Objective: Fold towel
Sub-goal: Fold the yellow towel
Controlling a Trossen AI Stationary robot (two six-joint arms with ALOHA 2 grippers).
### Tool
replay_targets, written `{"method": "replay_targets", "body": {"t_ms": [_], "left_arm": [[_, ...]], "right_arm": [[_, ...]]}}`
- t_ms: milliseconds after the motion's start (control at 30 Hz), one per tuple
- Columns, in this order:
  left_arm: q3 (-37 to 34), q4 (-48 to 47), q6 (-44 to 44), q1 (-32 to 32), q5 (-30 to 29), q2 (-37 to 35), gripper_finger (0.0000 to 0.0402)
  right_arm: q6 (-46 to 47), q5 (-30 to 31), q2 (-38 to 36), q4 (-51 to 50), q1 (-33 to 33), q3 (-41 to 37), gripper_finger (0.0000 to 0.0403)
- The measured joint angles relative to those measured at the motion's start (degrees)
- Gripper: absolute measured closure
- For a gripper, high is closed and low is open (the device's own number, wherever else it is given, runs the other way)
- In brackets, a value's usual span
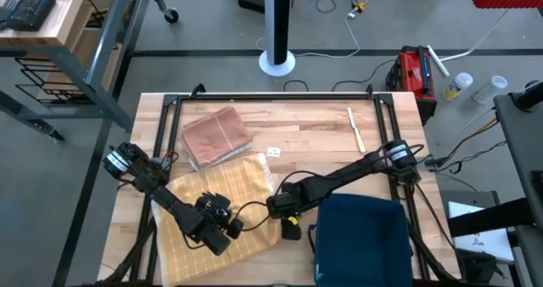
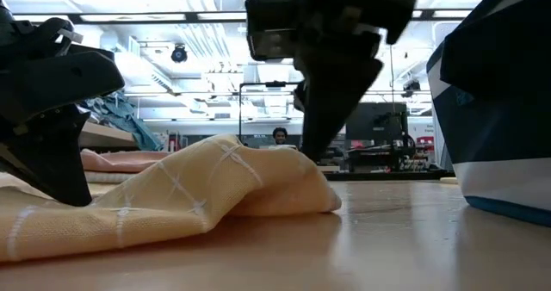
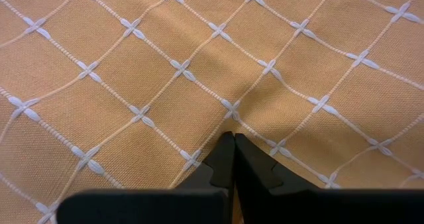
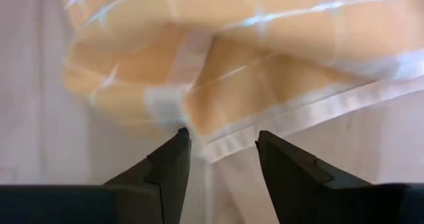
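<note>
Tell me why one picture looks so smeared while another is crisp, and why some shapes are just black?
Right wrist view: the yellow towel is smeared, probably motion blur, beyond the open right pincer. Left wrist view: the weave is crisp around the shut left pincer. Low view: bright ceiling lights leave the arms as dark silhouettes.

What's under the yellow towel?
The yellow towel lies rumpled on the wooden table, so bare wood shows all around it. A fold lifts one edge, but whatever might sit beneath the cloth itself is covered and cannot be seen.
</note>
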Motion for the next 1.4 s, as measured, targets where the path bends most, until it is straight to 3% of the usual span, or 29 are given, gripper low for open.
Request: {"method": "replay_targets", "body": {"t_ms": [233,500,667,833,1133,1267,1400], "left_arm": [[0.0,0.3,1.0,0.0,-0.1,0.0,0.0402],[-0.1,0.7,1.0,0.0,-0.6,0.0,0.0402],[-0.2,1.0,1.0,0.0,-0.8,0.0,0.0401],[-0.2,1.2,1.0,0.0,-1.0,0.0,0.0402],[-0.2,1.6,1.3,0.0,-1.3,0.1,0.0402],[-0.2,1.6,1.3,0.0,-1.3,0.1,0.0402],[-0.2,1.6,1.3,0.0,-1.3,0.1,0.0402]], "right_arm": [[0.0,6.6,0.1,3.5,0.0,0.1,0.0240],[2.6,6.6,1.7,10.2,0.0,-1.1,0.0257],[3.0,3.4,5.0,13.9,-0.2,-1.1,0.0265],[3.7,-5.2,7.0,24.1,-0.7,-1.1,0.0256],[4.7,-5.6,6.9,31.0,-0.6,-1.1,0.0227],[5.2,-4.6,6.9,33.0,-0.4,-1.1,0.0252],[2.8,0.0,6.5,30.1,0.1,-1.1,0.0333]]}}
